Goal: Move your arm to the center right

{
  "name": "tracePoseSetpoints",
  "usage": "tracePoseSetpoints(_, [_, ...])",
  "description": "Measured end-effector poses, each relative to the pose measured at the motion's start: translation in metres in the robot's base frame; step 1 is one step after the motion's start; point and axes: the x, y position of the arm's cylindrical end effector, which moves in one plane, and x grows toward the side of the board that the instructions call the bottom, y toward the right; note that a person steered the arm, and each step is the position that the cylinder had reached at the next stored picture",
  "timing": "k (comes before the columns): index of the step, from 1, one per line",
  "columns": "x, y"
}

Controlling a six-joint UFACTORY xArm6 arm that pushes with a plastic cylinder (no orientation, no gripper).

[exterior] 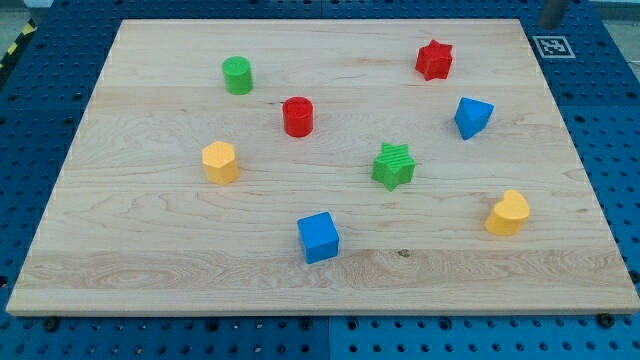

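1. Blocks, eight of them, lie spread over a pale wooden board (330, 270) that rests on a blue perforated table (615, 110) in the camera view.
2. My tip shows here only as a grey stub (553, 10) at the view's top right corner, off the board, so the tip stands away from every block, and there is no claw whose state could be read.
3. Toward the view's top left sits a green cylinder block (238, 75), with a red cylinder block (298, 116) below it and to its right.
4. A yellow hexagonal block (220, 162) lies at the left middle, well apart from the others.
5. A blue cube block (318, 238) sits near the view's bottom centre.
6. A green star block (394, 166) sits near the board's middle.
7. On the right, a red star block (434, 60) is near the top, a blue angular block (472, 117) below it.
8. The centre right of the board, between the blue angular block and a yellow heart-like block (508, 213) lower down, is bare wood.
9. A black and white marker tag (552, 46) lies at the board's top right corner.
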Motion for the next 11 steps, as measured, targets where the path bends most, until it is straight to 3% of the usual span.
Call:
tracePoseSetpoints(6, [0.005,-0.011])
tracePoseSetpoints(7, [0.051,0.004])
tracePoseSetpoints(10, [0.109,0.011])
tracePoseSetpoints(11, [0.163,-0.003])
